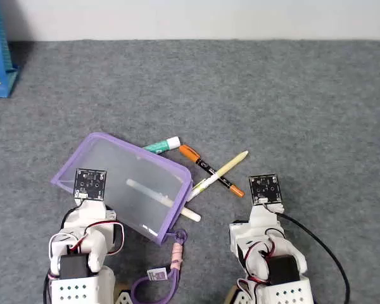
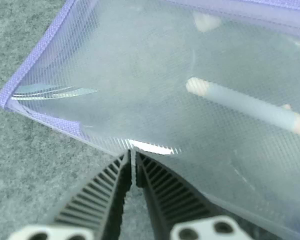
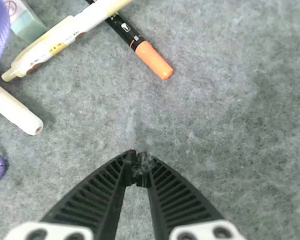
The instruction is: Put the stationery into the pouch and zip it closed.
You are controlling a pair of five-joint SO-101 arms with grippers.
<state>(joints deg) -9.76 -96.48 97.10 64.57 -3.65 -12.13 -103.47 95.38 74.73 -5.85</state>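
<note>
Looking down from the high view: pouch [image 1: 107,158] lies left of centre on the grey mat [image 1: 304,95]. It's clear mesh w/ purple trim, turned at an angle. White pen [image 1: 161,199] is already most of the way in, w/ its near-right end poking out of the right edge, so the mouth there is prob. unzipped. Teal-capped marker [image 1: 161,146] sits at the pouch's far-right corner. Orange marker [image 1: 212,171] & yellow pen [image 1: 234,159] lie crossed just right of it, all 3 outside. Zip pull [image 1: 177,244] trails near, off the near-right corner. Left arm [image 1: 82,240] is at the pouch's near-left side and right arm [image 1: 266,247] is near the loose pens. That looks like a split of jobs: left steadies, right feeds.

Left wrist view: left gripper [image 2: 133,159] is closed, tips right at the pouch's near edge. Can't tell if it pinches the trim; nothing seen betw. the jaws. Mesh is see-through, so the pen shows inside.

Right wrist view: right gripper [image 3: 137,167] is closed & empty over bare mat, near but not touching the orange marker's cap. Pen tips lie left & farther off.
</note>
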